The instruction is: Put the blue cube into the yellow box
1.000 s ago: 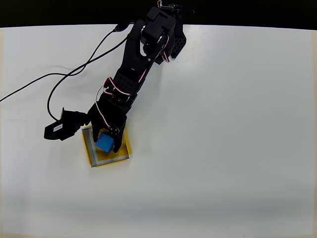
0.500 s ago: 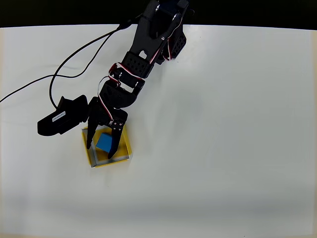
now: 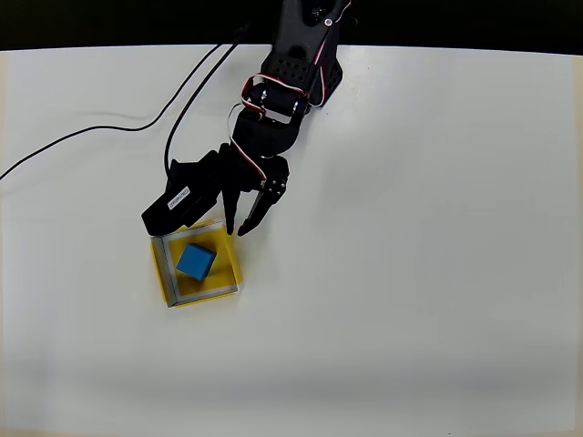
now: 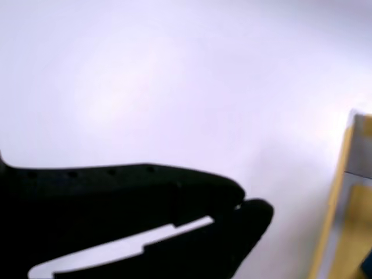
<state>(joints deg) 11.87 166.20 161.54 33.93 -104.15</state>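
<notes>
Gripper [image 3: 239, 224], fingers shut and holding nothing, hovers over the box's [image 3: 167, 280] far edge in the overhead view. Cube [image 3: 195, 262] lies inside the box, near the table's [image 3: 410, 228] left edge. A white label on the arm is unreadable.

In the wrist view the yellow box [image 4: 349, 221] is cut off by the right edge. The gripper [image 4: 232, 212] there is blurred.

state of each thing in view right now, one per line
cube: flat on the box floor, free of the gripper
box: on the table, holding the cube
gripper: shut, empty, above the box's upper edge in the overhead view
cable: slack on the table
</notes>
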